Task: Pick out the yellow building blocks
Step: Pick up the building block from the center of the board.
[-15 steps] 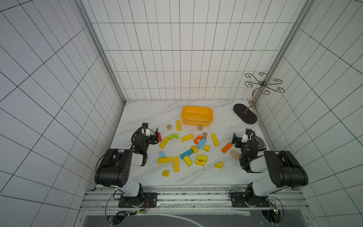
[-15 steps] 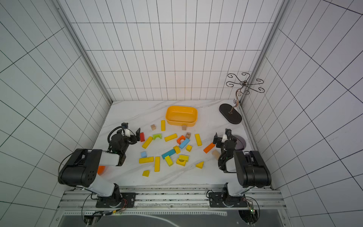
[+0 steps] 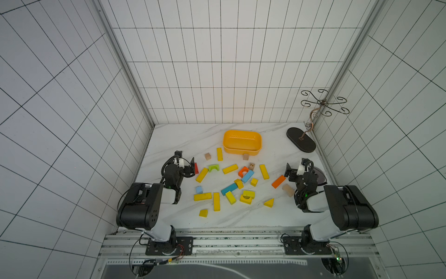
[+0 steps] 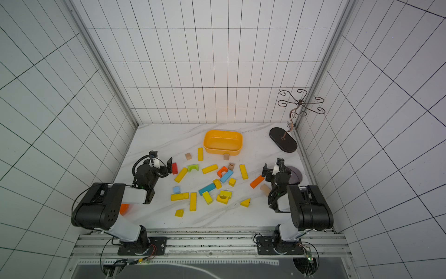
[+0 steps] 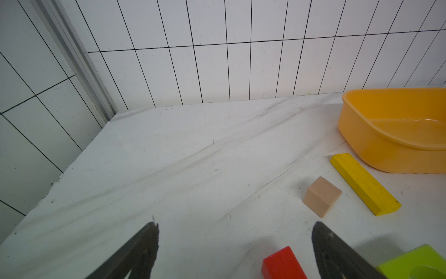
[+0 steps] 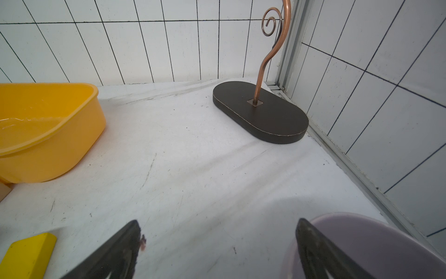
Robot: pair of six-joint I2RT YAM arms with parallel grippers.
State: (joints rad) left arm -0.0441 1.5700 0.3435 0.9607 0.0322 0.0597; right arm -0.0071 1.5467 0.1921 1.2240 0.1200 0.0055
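Several yellow building blocks lie scattered over the middle of the white marble table in both top views: long bars (image 3: 201,175) (image 3: 264,171) (image 3: 216,201), a cube (image 3: 253,182), a wedge (image 3: 269,202) and an arch piece (image 3: 246,199). One yellow bar (image 5: 364,183) lies beside the tub. My left gripper (image 3: 185,159) (image 5: 235,225) hovers low at the left of the pile, open and holding nothing, with a red block (image 5: 282,264) near one finger. At the right of the pile my right gripper (image 3: 296,165) (image 6: 218,221) is open and empty over bare table.
A yellow-orange tub (image 3: 241,151) stands behind the pile. A black oval stand (image 3: 301,139) with a copper hook rod sits at the back right. A grey-purple bowl (image 6: 362,236) lies beside my right gripper. Orange (image 3: 278,181), blue (image 3: 228,189), green (image 3: 213,167) and plain wooden (image 3: 207,156) blocks are mixed in.
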